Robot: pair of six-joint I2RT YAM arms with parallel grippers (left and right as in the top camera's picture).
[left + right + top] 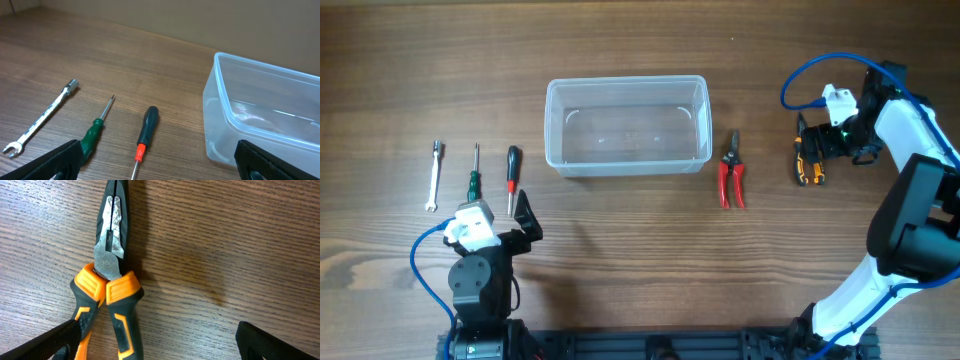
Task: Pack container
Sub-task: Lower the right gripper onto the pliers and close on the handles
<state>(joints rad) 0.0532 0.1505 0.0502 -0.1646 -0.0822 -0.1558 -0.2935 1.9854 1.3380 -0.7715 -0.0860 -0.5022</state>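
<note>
Two pincers were in view, and both stood wide open, gripping nothing.

The right pincer [157, 342] hovered low over the wooden surface [620, 260] at its far right side. In the right wrist view its dark fingertips [50, 340] showed in the two lower corners. Between them, closer to the left one, lay the long-nose pliers [110, 280] with orange and black handles. The metal nose of these pliers was shut and pointed away from the camera. One fingertip was very near to the left handle; whether it touched it, I could not tell.

The left pincer [160, 162] was at the near left part of the surface. It was turned toward three small tools that lay side by side, apart from each other. The closest one was the screwdriver with black and red handle [145, 132], lying between the two fingers in the left wrist view. Just beside it to the left lay the screwdriver with green handle [92, 135], and further left the small metal wrench [42, 117].

The container [620, 82], a clear plastic tub, stood upright in the middle of the surface, with the opening upward. It was to the right of the screwdrivers and did not touch them. Near its right wall lay the red-handled pliers [731, 172], between the container and the orange pliers. Both pincers were well apart from the container.
</note>
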